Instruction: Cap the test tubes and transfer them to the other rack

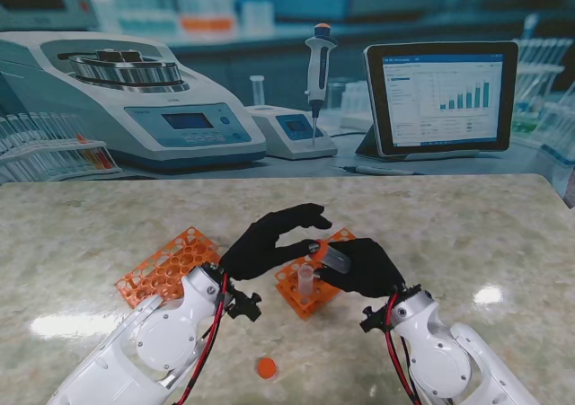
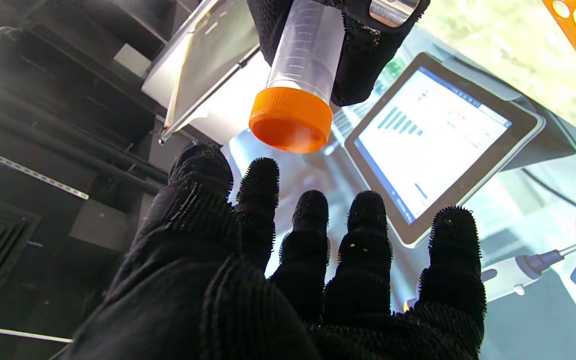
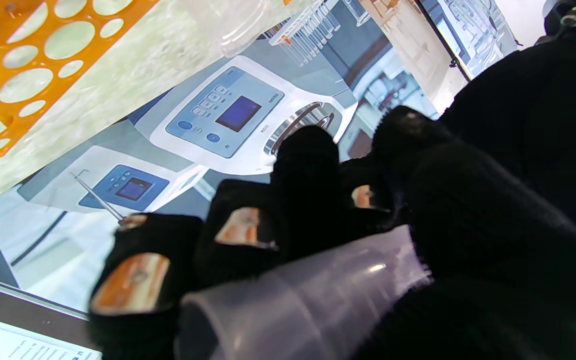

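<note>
Right hand (image 1: 364, 268) clamped on capped tube (image 2: 300, 70) | left hand (image 1: 269, 240) fingers apart, empty | uncapped tube (image 1: 305, 282) in rack (image 1: 296, 290), loose cap (image 1: 266, 367) near worktop's front edge | transfer pending.

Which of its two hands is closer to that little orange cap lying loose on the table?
Right, narrowly. The left hand is raised, farther from me than the orange cap; the right hand, holding a tube, sits lower.

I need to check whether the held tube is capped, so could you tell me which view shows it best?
The left wrist view: the tube in the right hand wears an orange cap. The stand view shows its cap only small, the right wrist view its uncapped end.
</note>
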Controlling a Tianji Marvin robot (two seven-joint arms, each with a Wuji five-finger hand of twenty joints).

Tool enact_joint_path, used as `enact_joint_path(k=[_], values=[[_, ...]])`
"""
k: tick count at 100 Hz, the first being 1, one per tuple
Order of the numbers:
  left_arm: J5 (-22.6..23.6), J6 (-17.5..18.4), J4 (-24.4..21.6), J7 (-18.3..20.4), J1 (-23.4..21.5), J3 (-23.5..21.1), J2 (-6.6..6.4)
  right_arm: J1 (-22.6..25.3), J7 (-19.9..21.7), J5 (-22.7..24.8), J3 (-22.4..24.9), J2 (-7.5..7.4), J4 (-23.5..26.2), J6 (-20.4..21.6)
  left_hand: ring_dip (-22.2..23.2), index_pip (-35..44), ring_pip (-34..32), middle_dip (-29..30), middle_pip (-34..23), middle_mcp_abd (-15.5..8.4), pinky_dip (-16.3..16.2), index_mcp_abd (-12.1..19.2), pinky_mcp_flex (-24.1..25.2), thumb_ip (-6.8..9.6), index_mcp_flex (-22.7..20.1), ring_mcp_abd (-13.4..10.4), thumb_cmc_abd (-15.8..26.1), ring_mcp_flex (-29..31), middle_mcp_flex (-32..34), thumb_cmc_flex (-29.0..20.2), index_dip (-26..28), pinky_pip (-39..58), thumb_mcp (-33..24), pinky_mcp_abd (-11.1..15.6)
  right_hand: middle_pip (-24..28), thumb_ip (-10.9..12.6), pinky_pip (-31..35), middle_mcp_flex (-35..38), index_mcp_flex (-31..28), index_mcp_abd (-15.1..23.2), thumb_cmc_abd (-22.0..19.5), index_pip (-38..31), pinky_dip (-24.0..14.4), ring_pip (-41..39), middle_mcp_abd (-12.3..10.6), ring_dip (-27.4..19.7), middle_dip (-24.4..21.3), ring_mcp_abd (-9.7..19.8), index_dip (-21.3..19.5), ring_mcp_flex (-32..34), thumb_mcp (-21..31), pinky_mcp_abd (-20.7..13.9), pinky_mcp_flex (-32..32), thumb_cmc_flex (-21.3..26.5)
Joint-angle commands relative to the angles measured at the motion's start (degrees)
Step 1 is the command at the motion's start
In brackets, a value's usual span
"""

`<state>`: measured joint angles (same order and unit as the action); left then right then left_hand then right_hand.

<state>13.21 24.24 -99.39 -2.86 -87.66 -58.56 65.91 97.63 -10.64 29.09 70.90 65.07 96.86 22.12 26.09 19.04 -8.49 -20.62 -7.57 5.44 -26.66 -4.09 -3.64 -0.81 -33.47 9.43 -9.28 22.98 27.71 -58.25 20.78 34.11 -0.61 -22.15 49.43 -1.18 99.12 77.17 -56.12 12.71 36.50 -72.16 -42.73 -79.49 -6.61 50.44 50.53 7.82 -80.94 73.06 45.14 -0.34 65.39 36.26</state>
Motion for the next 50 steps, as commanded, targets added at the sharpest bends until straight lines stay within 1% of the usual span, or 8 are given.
enact_joint_path(k=[1, 24, 37, 38, 39, 40, 41, 50], values=[[0.6, 0.2, -0.5, 0.3, -0.3, -0.3, -0.30, 0.4, 0.0, 0.0, 0.0, 0.25, 0.3, 0.0, -1.0, -1.7, 1.3, 1.0, 0.8, -0.9, 2.2, -1.6, 1.1, 1.52, 2.0, -0.4, -1.3, -2.0, -2.0, 1.0, -0.8, -2.6, 0.7, 0.8, 0.2, 0.0, 6.3, 0.8, -1.7, 3.8, -1.0, -2.1, -0.3, -6.8, 3.5, 2.0, -0.2, 8.8, -2.1, 3.0, 0.2, -2.8, 1.9, 2.3], [2.7, 0.7, 0.0, 0.2, -0.3, -0.7, -0.52, 0.4, 0.0, 0.1, 0.1, 0.24, 0.3, 0.1, -1.6, -1.7, 1.5, 1.2, 1.0, -0.5, 2.2, -4.1, 1.4, 0.62, 3.6, -0.5, -6.8, -3.3, -4.2, 2.4, 0.2, -3.9, 0.7, 1.0, 0.3, 0.0, 6.3, 0.8, -1.7, 3.8, -1.0, -2.1, -0.3, -6.8, 3.5, 2.0, -0.2, 8.8, -2.1, 3.0, 0.2, -2.8, 1.9, 2.3], [4.8, 1.2, 0.4, -0.4, -0.3, -0.9, -0.59, 0.4, 0.0, 0.2, 0.1, 0.24, 0.3, 0.0, -1.7, -1.9, 1.3, 1.3, 0.9, -0.2, 2.0, -5.0, 0.9, 0.67, 3.5, -0.5, -10.9, -3.4, -4.5, 2.2, 0.6, -3.9, 0.0, 1.0, 0.2, 0.0, 6.3, 0.9, -1.7, 3.8, -1.0, -2.1, -0.3, -6.8, 3.5, 2.0, -0.2, 8.8, -2.1, 3.0, 0.2, -2.8, 1.9, 2.3], [4.9, 1.2, 0.4, -0.5, -0.3, -0.9, -0.59, 0.5, 0.0, 0.2, 0.1, 0.25, 0.3, 0.0, -2.1, -3.2, 0.9, 1.9, 0.9, -0.4, 1.3, -5.0, 1.0, 1.24, 3.1, -0.7, -12.7, -3.6, -4.4, 5.4, 1.3, -4.0, -6.1, 0.7, 0.2, 0.0, 6.3, 0.9, -1.7, 3.8, -1.0, -2.1, -0.3, -6.8, 3.5, 2.0, -0.2, 8.8, -2.1, 3.0, 0.2, -2.8, 1.9, 2.3], [5.0, 1.3, 0.4, -0.5, -0.3, -0.9, -0.60, 0.5, 0.0, 0.2, 0.1, 0.25, 0.3, 0.0, -1.9, -2.9, 1.0, 1.6, 1.0, -0.3, 1.3, -5.0, 1.0, -0.81, 3.2, -0.6, -14.6, -3.5, -4.4, 9.2, 1.4, -4.1, -14.7, 0.9, 0.2, 0.0, 6.3, 0.9, -1.7, 3.8, -1.0, -2.1, -0.3, -6.8, 3.5, 2.0, -0.2, 8.8, -2.1, 3.0, 0.2, -2.8, 1.9, 2.3], [5.0, 1.3, 0.4, -0.5, -0.3, -0.9, -0.61, 0.5, 0.0, 0.2, 0.1, 0.25, 0.3, 0.0, -1.8, -2.7, 1.1, 1.5, 1.1, -0.3, 1.3, -5.0, 1.0, -1.85, 3.3, -0.5, -15.7, -3.5, -4.5, 11.1, 1.4, -4.2, -19.1, 1.0, 0.2, 0.0, 6.3, 0.9, -1.7, 3.8, -1.0, -2.1, -0.3, -6.8, 3.5, 2.0, -0.2, 8.8, -2.1, 3.0, 0.2, -2.8, 1.9, 2.3], [5.0, 1.3, 0.4, -0.5, -0.3, -1.0, -0.62, 0.5, -0.1, 0.2, 0.1, 0.25, 0.3, 0.0, -1.7, -2.7, 1.1, 1.4, 1.2, -0.2, 1.3, -5.1, 1.1, -2.36, 3.4, -0.5, -16.3, -3.6, -4.6, 12.0, 1.4, -4.3, -21.2, 1.0, 0.2, 0.0, 6.3, 0.9, -1.7, 3.8, -1.0, -2.1, -0.3, -6.8, 3.5, 2.0, -0.2, 8.8, -2.1, 3.0, 0.2, -2.8, 1.9, 2.3], [5.2, 1.5, 0.5, -0.4, -0.3, -0.9, -0.65, 0.5, -0.1, 0.2, 0.0, 0.25, 0.4, 0.0, -1.8, -2.7, 1.1, 1.4, 1.1, 0.0, 1.2, -5.5, 0.8, -2.86, 3.2, -0.4, -17.9, -3.5, -4.8, 13.1, 1.4, -4.1, -24.0, 0.9, 0.2, 0.0, 6.3, 0.8, -1.7, 3.8, -1.0, -2.1, -0.3, -6.8, 3.4, 2.0, -0.2, 8.8, -2.1, 3.0, 0.2, -2.8, 1.9, 2.3]])
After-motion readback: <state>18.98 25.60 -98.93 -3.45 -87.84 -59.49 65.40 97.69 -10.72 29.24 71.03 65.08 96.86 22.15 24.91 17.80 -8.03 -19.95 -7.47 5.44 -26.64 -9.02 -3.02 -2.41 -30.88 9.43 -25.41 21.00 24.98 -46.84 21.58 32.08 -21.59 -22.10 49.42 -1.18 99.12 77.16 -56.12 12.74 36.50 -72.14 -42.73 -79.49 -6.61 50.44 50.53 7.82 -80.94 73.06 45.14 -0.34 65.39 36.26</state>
